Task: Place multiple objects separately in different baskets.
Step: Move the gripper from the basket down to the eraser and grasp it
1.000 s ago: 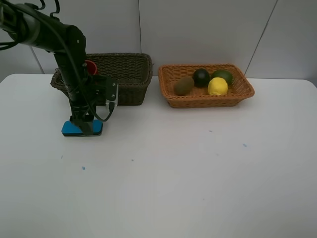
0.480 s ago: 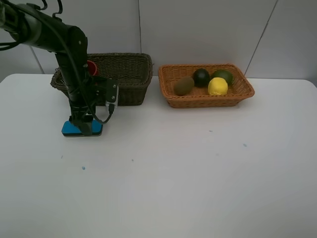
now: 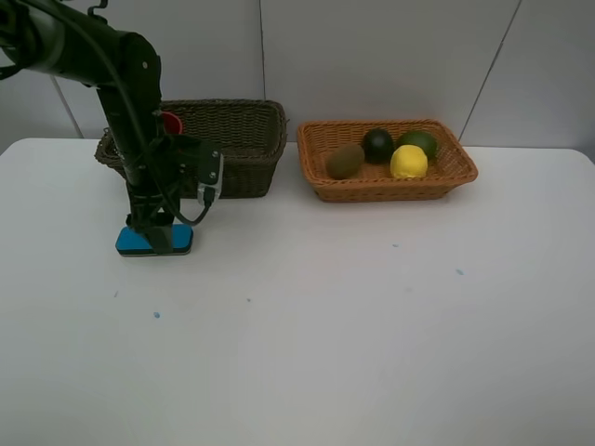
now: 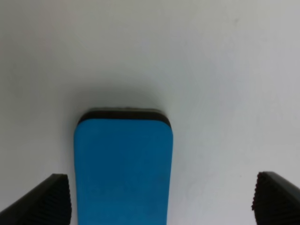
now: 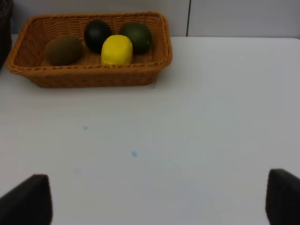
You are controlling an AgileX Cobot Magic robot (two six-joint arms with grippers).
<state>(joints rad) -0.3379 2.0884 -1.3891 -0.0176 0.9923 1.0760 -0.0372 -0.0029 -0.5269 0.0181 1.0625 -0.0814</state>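
Note:
A blue eraser block [image 3: 141,242] lies on the white table in front of the dark olive basket [image 3: 237,139]. My left gripper [image 3: 159,238] points straight down over it, open. In the left wrist view the eraser [image 4: 124,173] sits between the two fingertips [image 4: 47,201], closer to one of them, with neither touching it. A red-brown cup [image 3: 171,123] shows inside the dark basket. The orange-tan basket [image 3: 446,177] holds a kiwi [image 3: 345,161], a mangosteen [image 3: 377,145], a lime [image 3: 418,142] and a lemon [image 3: 408,162]. My right gripper [image 5: 154,201] stands open over bare table, facing that basket [image 5: 93,75].
The two baskets stand side by side along the back edge of the table [image 3: 372,325], against a white wall. Small blue specks [image 3: 156,315] mark the tabletop. The left arm's cable [image 3: 200,209] hangs close to the dark basket's front wall.
The left arm's upper links have shifted slightly upward. Its gripper stays open over the blue eraser, which has not moved.

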